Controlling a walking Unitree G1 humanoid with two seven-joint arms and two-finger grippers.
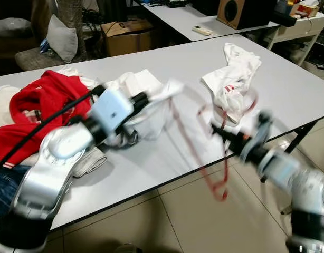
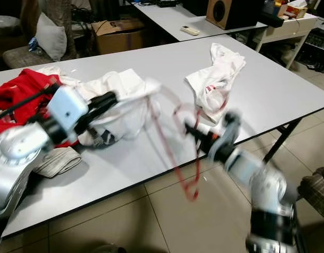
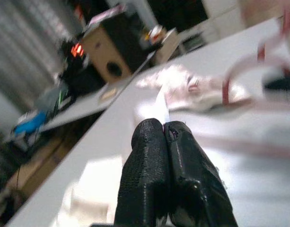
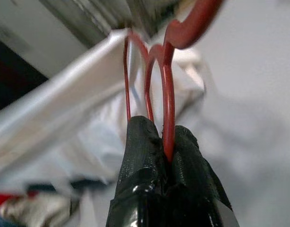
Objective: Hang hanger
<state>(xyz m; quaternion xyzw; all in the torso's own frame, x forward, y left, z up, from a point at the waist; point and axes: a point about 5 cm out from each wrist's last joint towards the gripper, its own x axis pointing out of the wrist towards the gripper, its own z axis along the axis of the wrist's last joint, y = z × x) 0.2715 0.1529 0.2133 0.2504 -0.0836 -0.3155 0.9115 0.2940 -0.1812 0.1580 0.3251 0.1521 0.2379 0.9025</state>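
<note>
The red hanger (image 1: 204,153) sits in the lower middle of the head views, blurred and hanging off the near edge of the white table (image 1: 288,84), its loop dropping toward the tiled floor (image 1: 204,221). The right gripper (image 4: 167,142) comes in from the lower right and is clenched on the hanger's wire — in the right wrist view the red wire runs straight up from between the two black fingers (image 4: 140,151), which press on it from both sides. The left gripper (image 3: 164,130) reaches in from the lower left toward the centre, its fingers pressed together on a thin strip of white cloth (image 3: 160,101); in the head views that cloth is the edge of a white garment (image 1: 146,105) heaped just left of centre, stretched out toward the hanger. A second white garment (image 1: 230,79) lies crumpled in the upper right of the table, and a red garment (image 1: 40,100) is piled at the left edge. A speaker (image 1: 233,11) stands on another table at the top right — a cardboard box (image 1: 127,34) sits top centre.
</note>
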